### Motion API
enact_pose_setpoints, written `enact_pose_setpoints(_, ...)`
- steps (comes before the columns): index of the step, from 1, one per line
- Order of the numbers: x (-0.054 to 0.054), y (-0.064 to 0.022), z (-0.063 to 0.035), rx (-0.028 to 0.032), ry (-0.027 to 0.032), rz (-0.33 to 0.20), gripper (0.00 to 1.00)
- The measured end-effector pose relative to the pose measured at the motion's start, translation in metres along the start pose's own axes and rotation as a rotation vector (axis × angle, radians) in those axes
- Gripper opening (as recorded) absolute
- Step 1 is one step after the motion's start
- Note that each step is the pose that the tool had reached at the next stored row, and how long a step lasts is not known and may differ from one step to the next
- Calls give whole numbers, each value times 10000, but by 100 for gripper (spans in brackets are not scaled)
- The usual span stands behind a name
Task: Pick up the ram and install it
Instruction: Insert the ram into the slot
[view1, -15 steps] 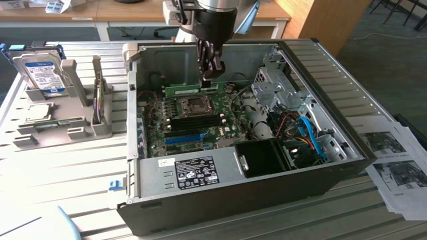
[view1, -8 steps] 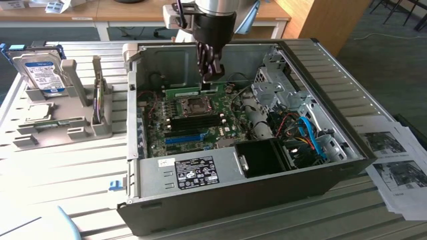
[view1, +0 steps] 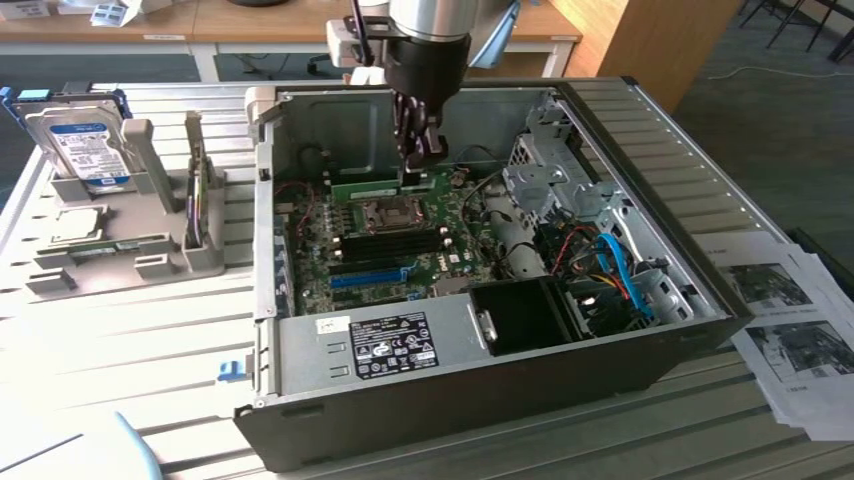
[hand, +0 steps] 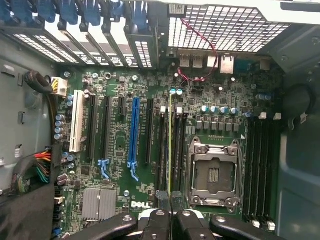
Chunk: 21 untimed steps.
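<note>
Pickup is done: the gripper (hand: 170, 205) is clenched on the ram (hand: 170, 145), held edge-on over the black memory slots (hand: 162, 150). In the exterior view it is at twelve o'clock of the CPU socket (view1: 387, 212). Seating looks unfinished.

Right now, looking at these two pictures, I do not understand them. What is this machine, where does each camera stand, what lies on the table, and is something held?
The machine is a robot arm with a two-finger gripper that points down into an open computer case. The exterior view comes from a camera standing outside. The wrist view comes from a camera on the arm, looking down at the motherboard. The gripper is shut on the ram, a thin green stick seen edge-on above the black slots. On the table, beside the case, stand a grey holder with a hard drive, and on the other side lie printed sheets.
</note>
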<state>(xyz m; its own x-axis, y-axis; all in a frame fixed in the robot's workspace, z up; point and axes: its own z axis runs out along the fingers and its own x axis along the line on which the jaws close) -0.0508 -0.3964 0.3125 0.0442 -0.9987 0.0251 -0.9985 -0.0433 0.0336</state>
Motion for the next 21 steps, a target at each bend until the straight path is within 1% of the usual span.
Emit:
enact_pose_setpoints(14, -3, -4, 135, -3, 69, 2, 11)
enact_pose_setpoints(21, -5, -7, 194, -3, 87, 6, 11)
